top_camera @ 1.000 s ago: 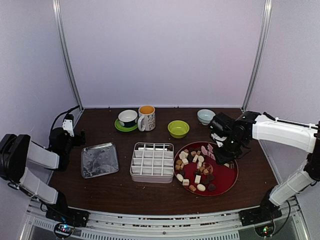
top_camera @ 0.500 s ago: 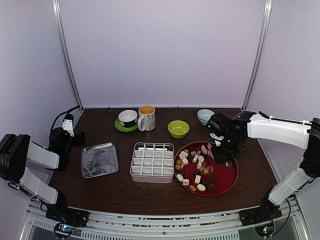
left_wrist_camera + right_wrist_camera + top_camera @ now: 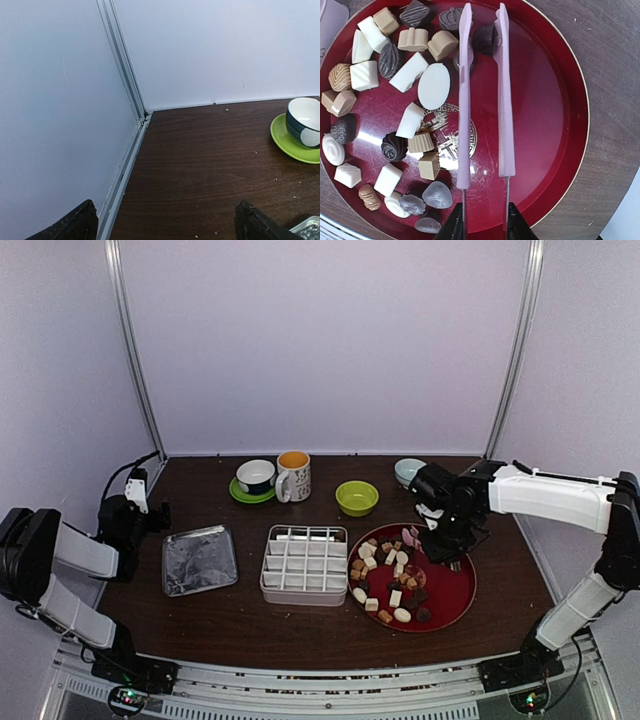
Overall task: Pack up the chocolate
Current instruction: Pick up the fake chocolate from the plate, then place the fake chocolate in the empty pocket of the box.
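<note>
Lab booth: white panels (image 3: 320, 340), aluminium posts (image 3: 135, 350).

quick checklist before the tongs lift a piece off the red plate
1. right end effector gripping pink plastic tongs: ok
2. tong tips either side of dark brown round chocolate: ok
3. tips pinched on it: cannot tell
4. white gridded box compartments look empty: ok
5. left end effector open, away from red round plate: ok
</note>
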You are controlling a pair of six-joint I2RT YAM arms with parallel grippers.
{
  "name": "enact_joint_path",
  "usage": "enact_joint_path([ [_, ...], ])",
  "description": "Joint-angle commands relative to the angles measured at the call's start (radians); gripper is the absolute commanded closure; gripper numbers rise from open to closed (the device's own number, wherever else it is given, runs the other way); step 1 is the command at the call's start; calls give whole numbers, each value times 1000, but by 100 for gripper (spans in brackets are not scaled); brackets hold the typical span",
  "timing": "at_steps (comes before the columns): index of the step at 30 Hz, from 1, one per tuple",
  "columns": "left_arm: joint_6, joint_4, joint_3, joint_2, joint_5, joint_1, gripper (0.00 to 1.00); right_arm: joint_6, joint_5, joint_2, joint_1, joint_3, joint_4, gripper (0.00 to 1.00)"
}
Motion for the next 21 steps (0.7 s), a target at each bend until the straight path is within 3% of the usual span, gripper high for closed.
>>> enact_joint_path([
  [1,11,57,10,-3,10,8,2,-15,-3,-53,-7,60,-6,77],
  [11,11,57,10,-3,10,7,2,-31,-133,-115,26,117,42,78],
  [21,11,57,8,-3,10,8,2,-53,-289,-64,151,178,200,78],
])
